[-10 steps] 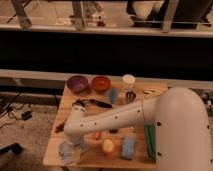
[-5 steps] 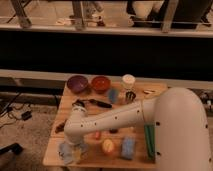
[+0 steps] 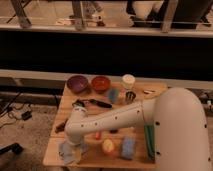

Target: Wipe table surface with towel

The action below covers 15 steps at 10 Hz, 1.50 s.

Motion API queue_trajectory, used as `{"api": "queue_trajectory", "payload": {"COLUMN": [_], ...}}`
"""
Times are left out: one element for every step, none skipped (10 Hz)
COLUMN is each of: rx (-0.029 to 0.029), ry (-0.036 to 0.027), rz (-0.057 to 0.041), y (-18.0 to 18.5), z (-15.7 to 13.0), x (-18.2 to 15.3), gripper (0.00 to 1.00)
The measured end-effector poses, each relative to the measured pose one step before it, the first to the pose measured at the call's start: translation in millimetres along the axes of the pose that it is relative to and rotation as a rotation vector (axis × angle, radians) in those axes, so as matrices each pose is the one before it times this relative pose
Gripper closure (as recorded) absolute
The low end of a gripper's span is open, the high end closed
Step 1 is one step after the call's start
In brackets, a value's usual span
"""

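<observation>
One view only. Camera sits high, behind and above arm. Faces forward and steeply down onto desk. Arm's white shoulder fills lower right, very near lens, hiding desk's right edge. Desk at mid distance, near edge at frame bottom. Gripper low at desk's near-left corner, over towel. Beyond desk: dark wall, railing along top.

A white robot arm lies slantwise across the light-brown wooden worktop and bars its middle. Its gripper, fingers spread apart, sits over the wrinkled grey-blue towel at the front left corner. A purple bowl, a red bowl and a white cup line the back edge. A yellow-orange round object, a blue rectangular sponge and a green plastic tray crowd the front right. Bare boards show along the left edge.
</observation>
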State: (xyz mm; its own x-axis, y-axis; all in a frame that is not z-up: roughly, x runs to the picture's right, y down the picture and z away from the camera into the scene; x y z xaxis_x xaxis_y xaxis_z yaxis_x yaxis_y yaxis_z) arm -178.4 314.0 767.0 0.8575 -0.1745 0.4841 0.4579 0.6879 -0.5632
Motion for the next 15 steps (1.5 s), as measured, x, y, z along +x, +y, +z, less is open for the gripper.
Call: {"api": "queue_trajectory", "payload": {"rx": [-0.00174, -0.00134, -0.00342, -0.00119, 0.00304, -0.00075, -0.00234, -0.00473, 0.00143, 0.00429, -0.00130, -0.00116, 0.00717, 0.00040, -0.00363], "ry": [0.00006, -0.00052, -0.00410, -0.00155, -0.00022, 0.00106, 0.00185, 0.00575, -0.00021, 0.00150, -0.00424, -0.00871, -0.00441, 0.00532, 0.00201], "rz": [-0.00164, -0.00193, -0.00060, -0.00017, -0.00244, -0.00104, -0.00025, -0.00240, 0.00051, -0.00036, -0.00007, -0.00677, -0.00486, -0.00656, 0.00010], "y": [0.08, -0.22, -0.01, -0.06, -0.75, 0.27, 0.74, 1.23, -0.16, -0.99, 0.46, 0.05, -2.04, 0.12, 1.08], "z": [0.75, 0.70, 0.55, 0.26, -1.85, -2.83, -1.30, -1.48, -1.41, -0.28, 1.38, 3.35, 0.42, -1.48, -1.26], "x": [0.24, 0.09, -0.53, 0.08, -0.32, -0.12, 0.40, 0.91, 0.80, 1.19, -0.43, -1.77, -0.74, 0.60, 0.35], "gripper": [0.25, 0.34, 0.42, 0.50, 0.60, 0.72, 0.76, 0.78, 0.78, 0.78, 0.78, 0.82, 0.93, 0.99, 1.00]}}
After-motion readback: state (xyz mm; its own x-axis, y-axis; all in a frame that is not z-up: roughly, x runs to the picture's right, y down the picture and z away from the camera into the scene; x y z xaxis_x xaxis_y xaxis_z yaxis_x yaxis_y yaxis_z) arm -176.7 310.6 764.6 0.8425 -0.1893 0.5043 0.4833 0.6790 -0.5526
